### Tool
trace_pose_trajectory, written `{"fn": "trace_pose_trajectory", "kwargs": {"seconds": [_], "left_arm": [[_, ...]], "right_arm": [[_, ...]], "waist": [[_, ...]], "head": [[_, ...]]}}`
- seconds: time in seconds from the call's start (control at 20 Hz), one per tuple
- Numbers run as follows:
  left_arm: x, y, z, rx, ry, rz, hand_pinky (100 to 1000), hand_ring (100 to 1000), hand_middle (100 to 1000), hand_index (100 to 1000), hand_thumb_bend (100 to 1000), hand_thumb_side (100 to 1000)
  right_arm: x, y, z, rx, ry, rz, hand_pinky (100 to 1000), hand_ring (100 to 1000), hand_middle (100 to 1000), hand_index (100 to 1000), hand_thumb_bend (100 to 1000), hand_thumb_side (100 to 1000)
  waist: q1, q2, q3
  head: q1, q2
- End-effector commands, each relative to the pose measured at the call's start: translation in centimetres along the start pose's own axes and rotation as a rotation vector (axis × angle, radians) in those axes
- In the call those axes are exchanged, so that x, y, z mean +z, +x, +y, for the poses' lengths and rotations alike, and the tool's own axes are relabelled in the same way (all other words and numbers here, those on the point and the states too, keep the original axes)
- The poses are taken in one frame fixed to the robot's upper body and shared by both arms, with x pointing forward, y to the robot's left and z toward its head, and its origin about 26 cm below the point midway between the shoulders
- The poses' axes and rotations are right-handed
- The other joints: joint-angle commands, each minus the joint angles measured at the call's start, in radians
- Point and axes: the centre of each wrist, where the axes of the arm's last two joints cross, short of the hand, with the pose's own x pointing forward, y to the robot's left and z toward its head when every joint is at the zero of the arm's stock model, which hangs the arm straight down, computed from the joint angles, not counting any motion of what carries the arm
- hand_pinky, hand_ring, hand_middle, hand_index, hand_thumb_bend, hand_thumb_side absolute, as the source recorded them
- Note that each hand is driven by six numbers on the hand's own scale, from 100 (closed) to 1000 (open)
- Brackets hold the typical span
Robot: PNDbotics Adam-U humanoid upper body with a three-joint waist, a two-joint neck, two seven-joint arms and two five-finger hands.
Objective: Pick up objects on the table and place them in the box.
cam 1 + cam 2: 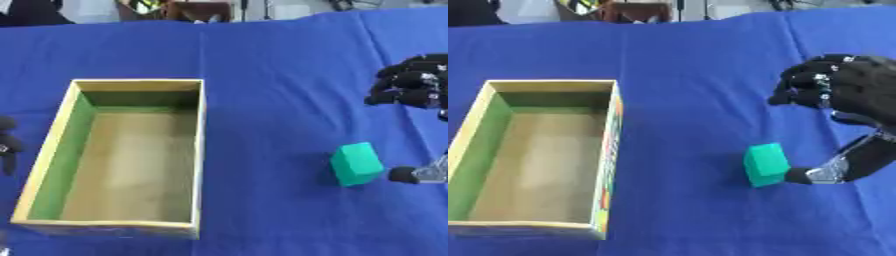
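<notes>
On the blue tablecloth [280, 60], right hand [859, 95] open beside green block [766, 164].

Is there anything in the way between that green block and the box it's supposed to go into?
Nothing visible. Only bare blue cloth lies between the green block and the box, which is open on top with nothing showing inside. The right hand is already at the block, thumb tip beside it.

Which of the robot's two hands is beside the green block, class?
The right hand: its thumb tip sits near the green block, fingers curled above it. The left hand only shows at the left edge, beyond the box.
</notes>
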Motion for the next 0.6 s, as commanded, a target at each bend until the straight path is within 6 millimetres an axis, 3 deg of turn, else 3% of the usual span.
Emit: {"fn": "trace_pose_trajectory", "kwargs": {"seconds": [0.05, 0.6], "left_arm": [[-0.3, 0.6, 0.2, -0.004, -0.016, -0.027, 100, 347, 485, 496, 100, 910], [-0.3, 0.6, 0.0, 0.0, -0.026, -0.025, 100, 348, 486, 496, 100, 912]], "right_arm": [[0.3, -0.3, -1.3, 0.021, 0.075, -0.001, 835, 899, 776, 921, 570, 886], [-1.6, 1.3, -0.8, -0.095, 0.17, 0.011, 818, 871, 728, 919, 469, 846]], "waist": [[-0.005, -0.024, 0.001], [-0.006, -0.023, 0.008]], "head": [[-0.004, -0.011], [-0.009, -0.018]]}}
